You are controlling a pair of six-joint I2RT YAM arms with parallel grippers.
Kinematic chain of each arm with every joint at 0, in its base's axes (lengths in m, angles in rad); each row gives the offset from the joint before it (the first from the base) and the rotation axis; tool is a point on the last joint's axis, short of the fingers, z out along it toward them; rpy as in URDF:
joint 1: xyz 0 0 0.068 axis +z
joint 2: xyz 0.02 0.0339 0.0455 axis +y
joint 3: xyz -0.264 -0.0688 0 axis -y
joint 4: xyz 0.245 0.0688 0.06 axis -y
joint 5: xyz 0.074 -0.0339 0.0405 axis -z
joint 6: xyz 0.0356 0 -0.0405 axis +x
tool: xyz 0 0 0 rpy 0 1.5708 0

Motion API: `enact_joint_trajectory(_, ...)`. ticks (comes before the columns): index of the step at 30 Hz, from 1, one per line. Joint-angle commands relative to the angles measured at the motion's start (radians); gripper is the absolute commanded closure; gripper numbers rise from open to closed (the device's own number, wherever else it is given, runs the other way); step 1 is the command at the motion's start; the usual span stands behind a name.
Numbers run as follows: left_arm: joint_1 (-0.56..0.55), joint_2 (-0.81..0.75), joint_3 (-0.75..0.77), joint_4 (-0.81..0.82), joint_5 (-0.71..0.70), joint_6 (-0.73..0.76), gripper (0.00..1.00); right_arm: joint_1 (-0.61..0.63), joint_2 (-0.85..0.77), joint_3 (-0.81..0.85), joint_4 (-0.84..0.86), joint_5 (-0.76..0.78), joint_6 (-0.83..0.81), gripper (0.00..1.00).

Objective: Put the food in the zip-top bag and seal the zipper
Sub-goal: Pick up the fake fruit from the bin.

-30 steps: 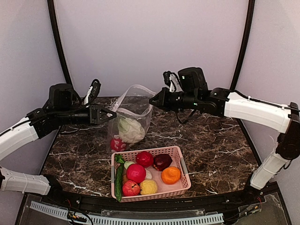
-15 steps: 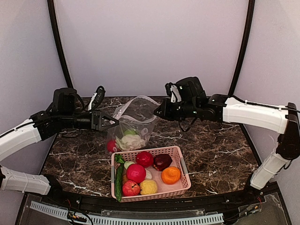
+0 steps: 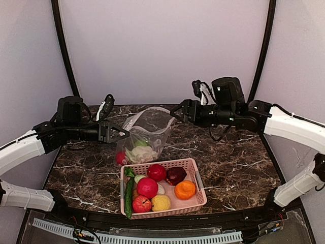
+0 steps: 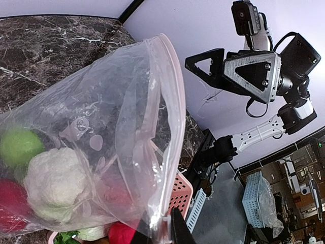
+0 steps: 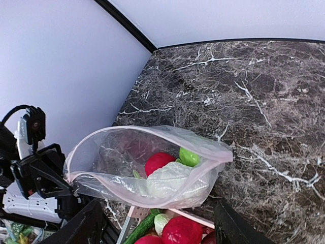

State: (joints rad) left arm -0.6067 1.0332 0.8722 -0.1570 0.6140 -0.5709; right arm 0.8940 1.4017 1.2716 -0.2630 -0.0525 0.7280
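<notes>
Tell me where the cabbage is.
In the top view the cabbage lies inside the zip-top bag, left of centre, just behind the pink basket.

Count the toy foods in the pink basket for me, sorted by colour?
Red balls: 3
Dark red ball: 1
Orange ball: 1
Yellow ball: 1
Green cucumber: 1
Pale pieces, half hidden: 2
Total: 9 showing in the pink basket

Robot lab, plain-walled booth [image 3: 162,46], marble-look table [image 3: 244,157]
</notes>
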Motion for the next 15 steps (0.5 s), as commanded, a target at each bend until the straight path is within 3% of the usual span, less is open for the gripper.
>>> enact_joint_trajectory(1,0.005,-0.031,-0.022,0.027,0.015,-0.008,0.99,0.008,-0.099,-0.071,-0.045,-0.004,-0.049,0.19)
enact_joint_trajectory(9,0.004,-0.041,-0.036,0.013,0.011,-0.006,0.99,0.139,-0.254,-0.234,-0.143,0.048,-0.043,0.12)
enact_joint_trajectory(15,0.005,-0.038,-0.049,0.007,0.005,-0.004,0.99,0.286,-0.229,-0.325,-0.169,0.099,0.056,0.12)
